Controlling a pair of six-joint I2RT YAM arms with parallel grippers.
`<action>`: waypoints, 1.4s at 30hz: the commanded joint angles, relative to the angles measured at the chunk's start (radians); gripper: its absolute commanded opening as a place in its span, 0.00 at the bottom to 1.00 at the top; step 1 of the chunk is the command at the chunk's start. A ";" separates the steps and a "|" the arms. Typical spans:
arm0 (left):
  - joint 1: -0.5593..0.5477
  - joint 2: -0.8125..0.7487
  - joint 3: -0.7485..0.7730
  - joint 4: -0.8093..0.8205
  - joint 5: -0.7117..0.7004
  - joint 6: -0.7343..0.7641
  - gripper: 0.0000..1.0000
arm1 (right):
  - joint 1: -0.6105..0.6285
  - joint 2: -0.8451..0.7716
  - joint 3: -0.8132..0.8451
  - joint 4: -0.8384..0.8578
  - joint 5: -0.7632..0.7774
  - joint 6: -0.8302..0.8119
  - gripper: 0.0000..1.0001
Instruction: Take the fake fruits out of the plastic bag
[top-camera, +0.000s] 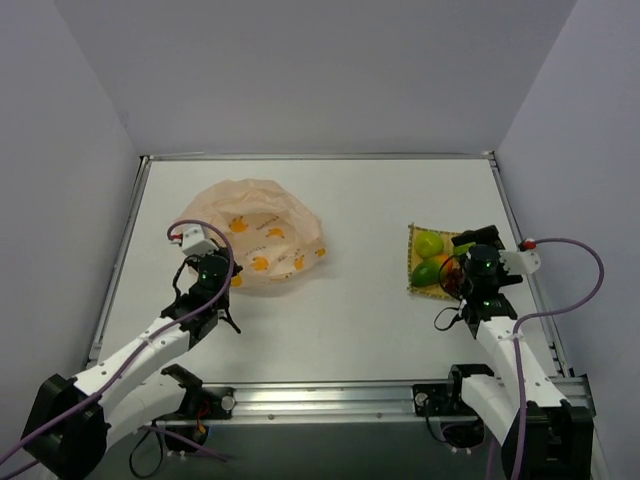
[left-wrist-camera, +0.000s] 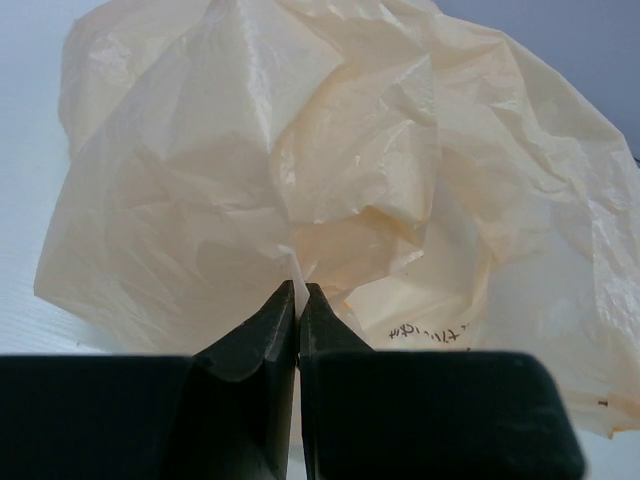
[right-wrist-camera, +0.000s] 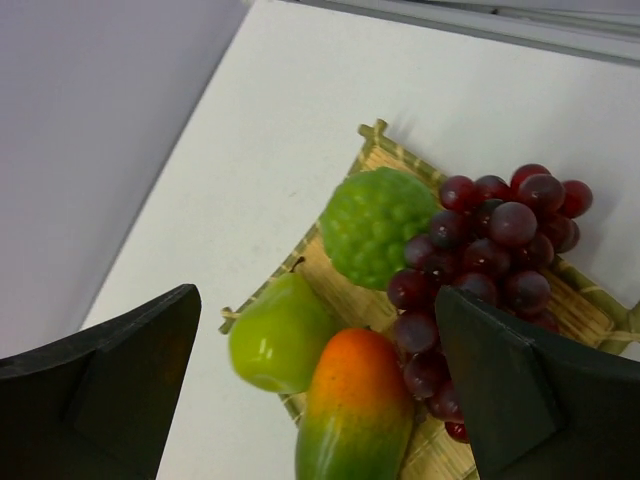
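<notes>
The peach-beige plastic bag with banana prints lies crumpled at the left middle of the table. My left gripper is at its near edge, shut on a thin fold of the bag. The fake fruits lie on a yellow woven mat at the right. In the right wrist view I see a smooth lime-green fruit, a bumpy lime-green fruit, a green-and-orange mango and a dark purple grape bunch. My right gripper hovers open over them, holding nothing.
Grey walls enclose the white table on three sides. A metal rail runs along the near edge between the arm bases. A purple cable loops off each arm.
</notes>
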 joint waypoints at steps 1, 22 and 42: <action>0.033 0.031 0.087 0.064 -0.035 0.022 0.02 | -0.006 -0.087 0.050 -0.092 -0.065 -0.063 1.00; 0.102 -0.159 0.364 -0.458 0.204 0.026 0.94 | 0.042 -0.431 0.317 -0.319 -0.226 -0.296 1.00; 0.103 -0.455 0.690 -0.884 0.333 0.263 0.94 | 0.045 -0.498 0.455 -0.372 -0.266 -0.327 1.00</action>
